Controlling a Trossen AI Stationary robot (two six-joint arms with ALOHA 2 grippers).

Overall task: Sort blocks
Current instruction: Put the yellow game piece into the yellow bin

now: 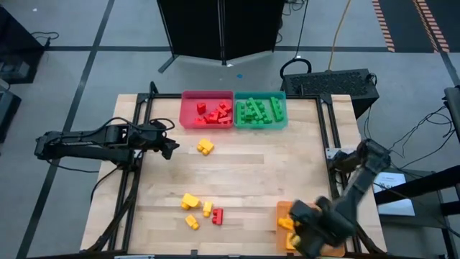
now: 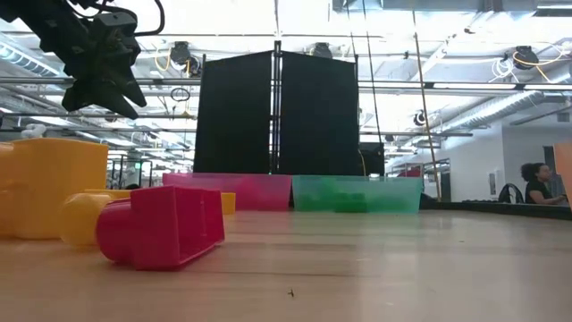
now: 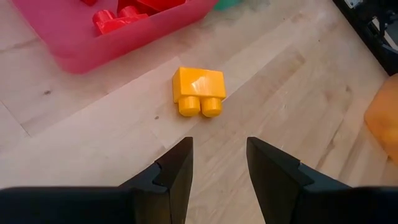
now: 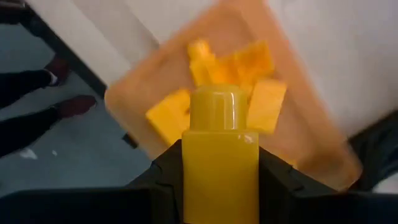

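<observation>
Left arm extends horizontally at mid-left of the high view, left gripper with fingers partly open, empty. Right arm folds at lower right; right gripper clamped on a yellow block.

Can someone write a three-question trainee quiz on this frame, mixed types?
1. True or false: the right tool holds a yellow block.
2. Which tray does the right tool hang over? A red, B green, C orange.
3. Fill in: the loose block ahead of the left tool is ____.

Key: 1 true. 2 C, the orange tray. 3 yellow.
</observation>
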